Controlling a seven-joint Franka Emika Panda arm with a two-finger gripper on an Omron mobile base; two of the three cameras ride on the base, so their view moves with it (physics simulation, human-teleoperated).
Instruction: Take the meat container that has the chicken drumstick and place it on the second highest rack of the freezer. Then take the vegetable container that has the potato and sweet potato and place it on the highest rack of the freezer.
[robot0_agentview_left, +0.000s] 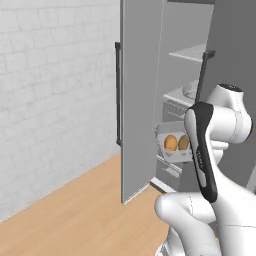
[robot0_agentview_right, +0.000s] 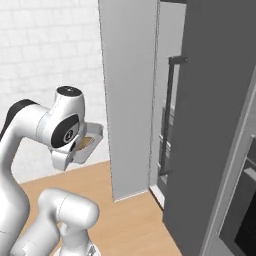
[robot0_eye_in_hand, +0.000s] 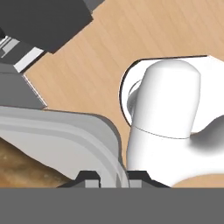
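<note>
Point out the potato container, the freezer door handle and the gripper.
Potato container (robot0_agentview_left: 172, 150): left base view, front wall.
Freezer door handle (robot0_agentview_left: 118, 95): left base view, mid bar.
Gripper (robot0_eye_in_hand: 111, 177): hand view, between fingertips, on the container rim.

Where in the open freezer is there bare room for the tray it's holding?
The flat pale top shelf, right of the open grey door, looks bare. The shelf below is crowded: a pale rimmed container sits there.

The arm hides the right side of the container (robot0_agentview_left: 172, 145) and part of the second tuber (robot0_agentview_left: 183, 142). The freezer (robot0_agentview_left: 145, 100) runs off the top edge.
</note>
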